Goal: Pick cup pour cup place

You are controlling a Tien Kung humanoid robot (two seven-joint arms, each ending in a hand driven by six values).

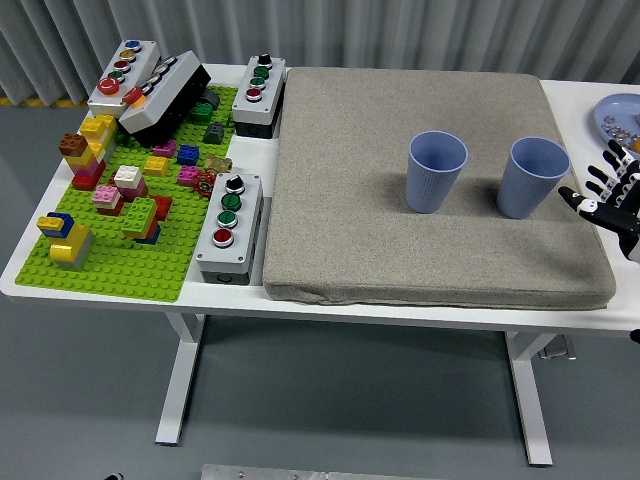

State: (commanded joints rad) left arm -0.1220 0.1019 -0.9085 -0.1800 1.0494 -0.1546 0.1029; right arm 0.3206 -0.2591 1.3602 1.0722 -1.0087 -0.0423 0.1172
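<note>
A white table (600, 95) carries, over most of its right half, a thick grey-beige cushion pad (430, 250), and no brand, label or legible writing shows on anything here. On the left of the table lies a lime-green studded baseplate (120, 265) scattered with small building bricks in yellow, pink, red, blue, brown and white. Grey control boxes with coloured push buttons sit around it: one at the far left corner (124, 73), one at the pad's far left corner (260, 93), and one between baseplate and pad near the front (230, 228); a fourth one with a black base (168, 95) leans tilted beside the far-left one. Two blue ribbed cups stand upright on the pad, well apart from the bricks: the left cup (437, 171) near the pad's middle, the right cup (532, 177) close to the pad's right edge. A blue plate (612, 108) is partly visible at the right border. The right hand (608, 198), black with white patches, hangs just beside the right cup, its fingers spread and holding nothing, not touching the cup.
</note>
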